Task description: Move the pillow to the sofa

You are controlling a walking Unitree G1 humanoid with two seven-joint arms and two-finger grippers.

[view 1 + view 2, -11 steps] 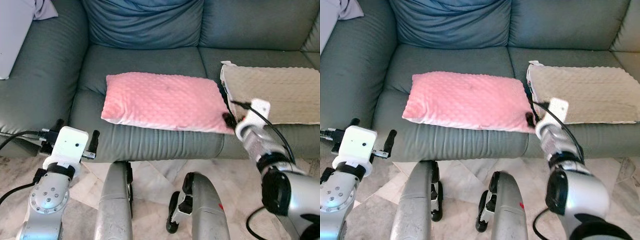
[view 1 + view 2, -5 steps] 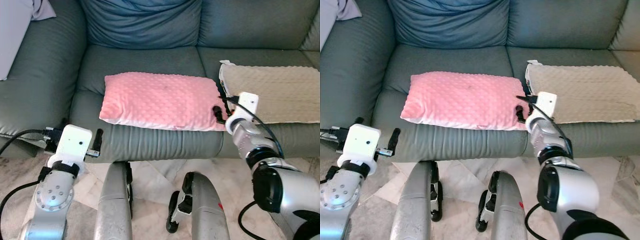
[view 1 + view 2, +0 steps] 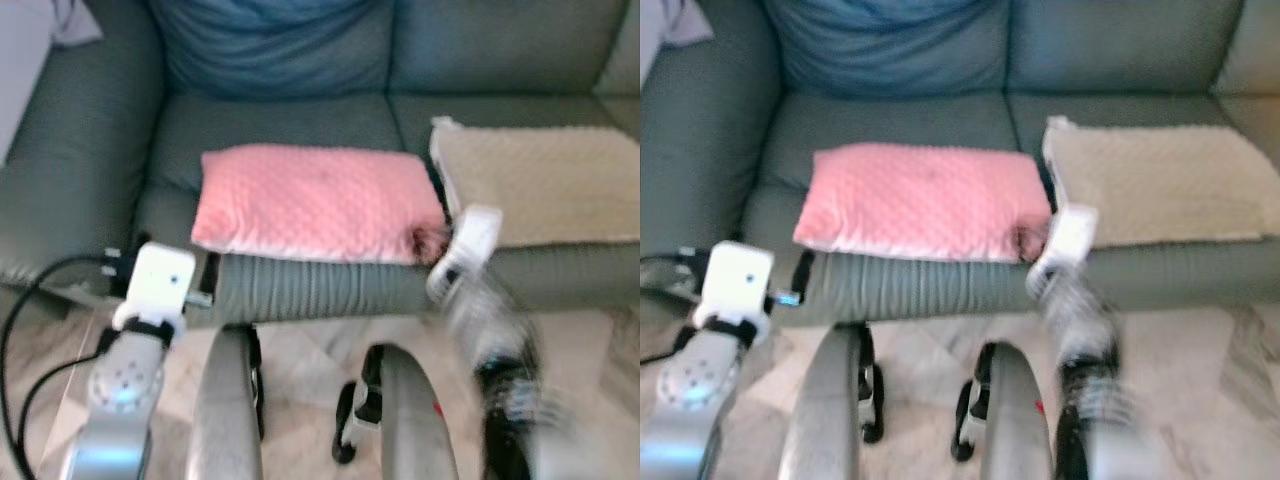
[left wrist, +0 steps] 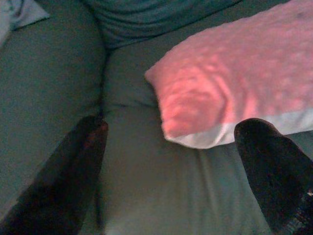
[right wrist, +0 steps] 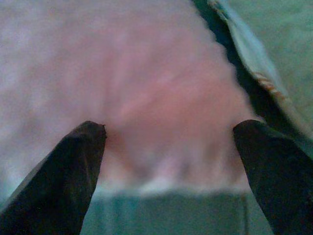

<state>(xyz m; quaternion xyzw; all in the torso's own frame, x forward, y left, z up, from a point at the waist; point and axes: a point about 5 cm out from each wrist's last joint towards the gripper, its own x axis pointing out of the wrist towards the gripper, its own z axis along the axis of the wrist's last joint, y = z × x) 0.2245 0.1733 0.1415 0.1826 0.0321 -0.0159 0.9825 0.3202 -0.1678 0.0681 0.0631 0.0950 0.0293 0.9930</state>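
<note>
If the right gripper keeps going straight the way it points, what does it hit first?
Most likely the pink pillow: the right gripper, fingers open, points straight at its near edge on the sofa.

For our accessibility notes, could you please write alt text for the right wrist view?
A pink pillow lies on a grey sofa, seen close up between the right gripper's two open black fingers. A beige pillow lies beside it, blurred.

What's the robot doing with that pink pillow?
The pink pillow lies flat on the sofa seat, next to a beige pillow. The right gripper is open at the pink pillow's near right corner. The left gripper is open too, near its left corner. Neither one is holding it.
</note>
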